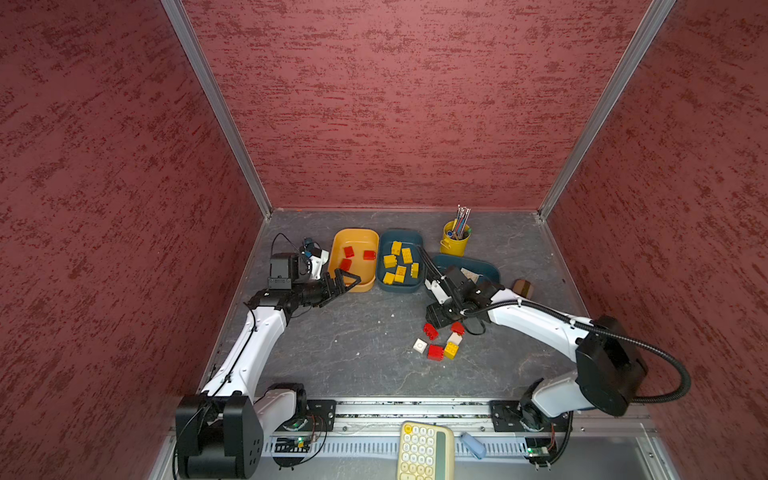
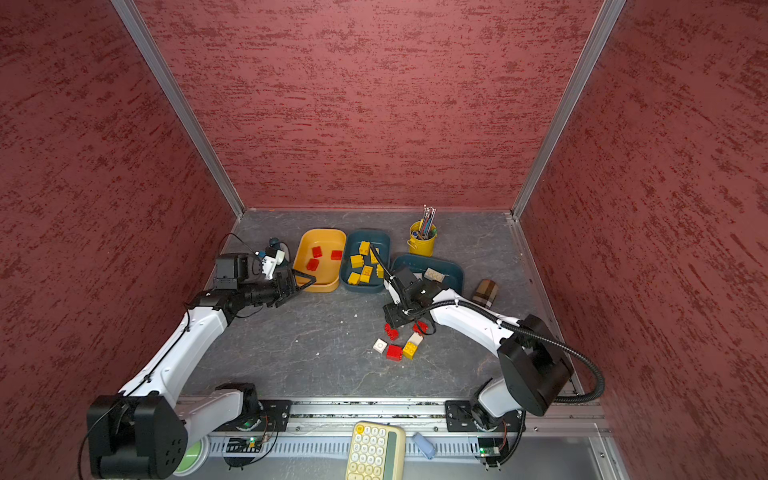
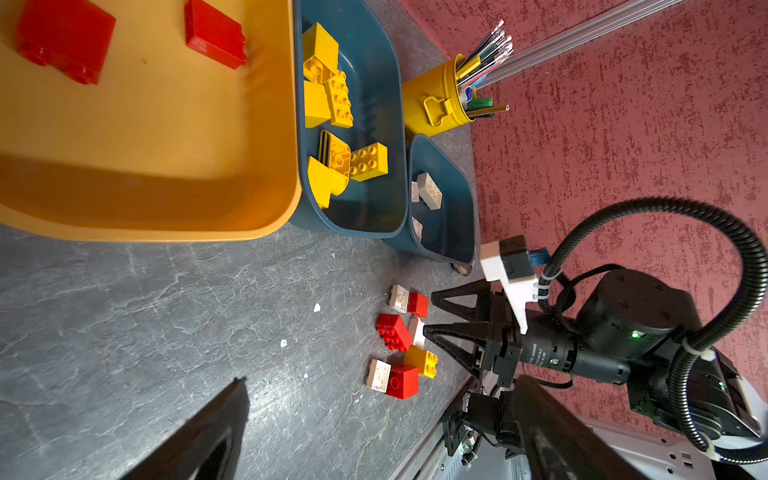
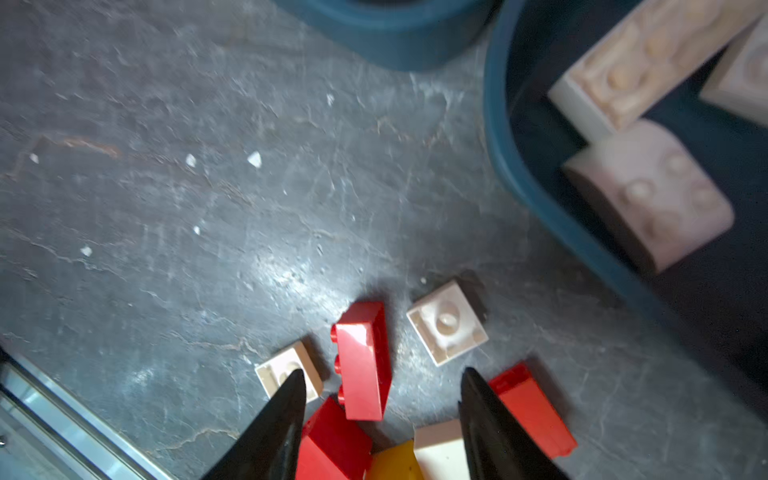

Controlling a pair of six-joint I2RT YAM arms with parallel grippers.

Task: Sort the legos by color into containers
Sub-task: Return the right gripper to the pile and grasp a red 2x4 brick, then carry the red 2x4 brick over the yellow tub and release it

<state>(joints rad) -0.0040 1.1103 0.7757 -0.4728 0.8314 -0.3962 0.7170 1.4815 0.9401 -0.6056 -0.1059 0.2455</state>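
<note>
The left gripper [image 1: 348, 277] hung over the near left corner of the orange tub [image 1: 358, 239], its jaws spread wide with nothing between them. Three red bricks [image 1: 348, 251] lay apart from one another in the far half of that tub. Just to its right stood the middle blue tub [image 1: 385, 245]. It held the yellow bricks [image 1: 389, 261], about six of them, scattered over its floor, some on their sides.

Nearer and further right, the loose bricks [image 1: 435, 352] sat in a tight cluster on the grey table [image 1: 353, 345]. The left wrist view showed three red, three cream and one yellow. The right gripper [image 4: 382, 374] pointed down at the far edge of this cluster, low over the table. Its jaws stood partly apart. In the right wrist view a long red brick [image 4: 361, 361] lay on its side between the two fingertips with a gap on each side, so nothing was pinched. A small cream square [image 4: 446, 322] lay just beyond the tips.

A yellow pen cup [image 1: 456, 245] stood near the far wall. Behind the right arm, the right blue tub [image 1: 488, 268] held cream bricks [image 4: 648, 195]; at least three showed. A small brown thing [image 1: 523, 288] sat just right of that tub.
</note>
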